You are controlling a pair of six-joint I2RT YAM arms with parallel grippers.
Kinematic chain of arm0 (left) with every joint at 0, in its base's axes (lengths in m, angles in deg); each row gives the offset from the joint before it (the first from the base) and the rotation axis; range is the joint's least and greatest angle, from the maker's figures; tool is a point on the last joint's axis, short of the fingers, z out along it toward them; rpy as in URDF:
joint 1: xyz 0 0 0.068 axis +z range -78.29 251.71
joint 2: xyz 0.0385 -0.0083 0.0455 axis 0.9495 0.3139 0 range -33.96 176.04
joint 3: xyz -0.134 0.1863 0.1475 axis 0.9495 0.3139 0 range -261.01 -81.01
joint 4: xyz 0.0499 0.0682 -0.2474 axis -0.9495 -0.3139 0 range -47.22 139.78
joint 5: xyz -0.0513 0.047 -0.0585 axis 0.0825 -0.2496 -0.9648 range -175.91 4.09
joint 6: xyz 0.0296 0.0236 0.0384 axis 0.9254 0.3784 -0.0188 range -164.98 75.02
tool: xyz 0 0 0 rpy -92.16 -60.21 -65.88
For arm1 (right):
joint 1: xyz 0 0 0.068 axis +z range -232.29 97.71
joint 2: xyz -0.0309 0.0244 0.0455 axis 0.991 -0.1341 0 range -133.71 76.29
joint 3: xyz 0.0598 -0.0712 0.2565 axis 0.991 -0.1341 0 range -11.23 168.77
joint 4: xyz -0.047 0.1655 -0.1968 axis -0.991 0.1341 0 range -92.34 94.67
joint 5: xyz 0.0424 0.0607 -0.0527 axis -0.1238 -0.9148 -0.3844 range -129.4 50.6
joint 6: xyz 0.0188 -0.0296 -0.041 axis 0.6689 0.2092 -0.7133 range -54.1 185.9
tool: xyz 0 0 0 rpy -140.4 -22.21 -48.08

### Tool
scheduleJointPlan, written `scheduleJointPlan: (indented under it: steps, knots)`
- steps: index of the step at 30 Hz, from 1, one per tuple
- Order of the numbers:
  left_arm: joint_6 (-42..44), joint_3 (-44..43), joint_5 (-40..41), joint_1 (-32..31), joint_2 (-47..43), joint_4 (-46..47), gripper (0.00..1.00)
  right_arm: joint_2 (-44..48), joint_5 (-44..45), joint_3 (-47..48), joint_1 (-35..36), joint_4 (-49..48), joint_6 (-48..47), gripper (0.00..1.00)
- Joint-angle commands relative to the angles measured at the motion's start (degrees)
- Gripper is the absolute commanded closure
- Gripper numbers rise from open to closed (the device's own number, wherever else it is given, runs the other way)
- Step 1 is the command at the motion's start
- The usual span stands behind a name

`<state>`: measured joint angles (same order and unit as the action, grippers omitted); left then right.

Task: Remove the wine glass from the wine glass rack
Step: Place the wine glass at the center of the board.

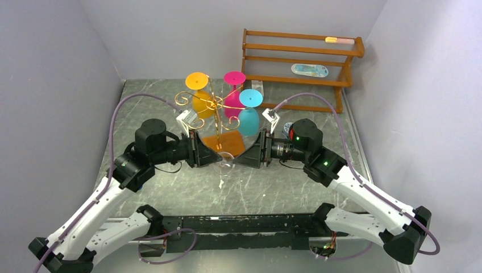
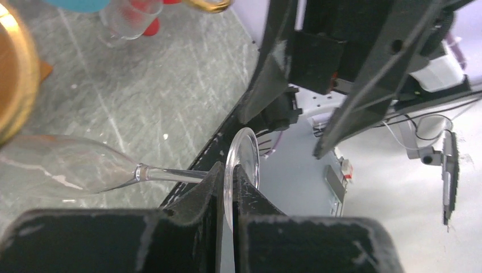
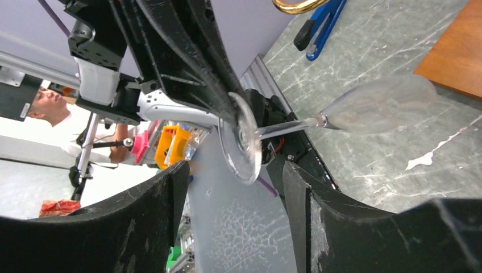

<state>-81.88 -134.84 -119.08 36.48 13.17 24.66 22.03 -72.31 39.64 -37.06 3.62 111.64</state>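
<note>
The left tool (image 2: pixel 227 179) is pressed together on the foot (image 2: pixel 244 153) of the clear glass (image 2: pixel 62 170), with the disc pinched edge-on between its fingers. The right tool (image 3: pixel 236 170) is spread, one finger on each side of that same foot, and no contact with it can be seen. The glass is held well above the surface (image 1: pixel 273 187), between the two tools and just in front of the wooden base (image 1: pixel 216 142) of the rack (image 1: pixel 211 105). It is judged to be already out of the curled wire arms, though it cannot be told whether the bowl (image 3: pixel 381 105) touches the gold ring beside it. The step in hand is judged to be a second grip or a handover. It would be done well if the right tool were closed gently on the stem (image 2: pixel 170 173) just below the foot, clear of the left tool. The left pinch should be kept until the new hold is firm, since an edge grip on a thin disc gives little hold against the bowl's weight. The long axis, foot to bowl, stands nearly upright. The foot is pointed up and the bowl down toward the table.
</note>
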Motion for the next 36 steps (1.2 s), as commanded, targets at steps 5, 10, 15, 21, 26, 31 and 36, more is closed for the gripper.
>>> scheduleJointPlan:
  steps: [5, 10, 15, 21, 26, 31, 36]
  knots:
    - [-2.6, -0.1, 1.1, -6.0, -1.1, 10.2, 0.95, -2.2, -2.4, -0.1, 1.5, -3.1, 1.2, 0.48]
    - [-2.8, 0.1, 0.9, -6.3, -1.4, 10.7, 0.95, -1.3, -4.4, -2.1, 1.6, -9.1, 4.5, 0.64]
    - [-3.5, 1.2, 1.5, -6.3, -2.3, 11.8, 0.95, -1.3, -6.3, -1.4, 1.6, -8.9, 4.3, 0.83]
    - [-3.9, 2.7, 0.2, -6.4, -2.4, 13.6, 0.84, -0.6, -5.6, -0.6, 1.6, -7.3, 3.3, 1.00]
    - [-1.6, 3.7, -1.9, -6.7, -3.1, 9.9, 0.53, 0.2, -3.7, -0.4, 1.6, -6.2, 2.5, 1.00]
    - [2.0, 6.4, -1.8, -7.3, -3.9, 2.7, 0.47, 1.7, 1.6, 0.3, 1.6, -0.9, 1.4, 1.00]
    - [-4.4, 11.1, -1.1, -10.0, -6.2, 13.4, 0.49, 1.6, 2.4, 0.0, 1.6, -0.7, 1.4, 1.00]
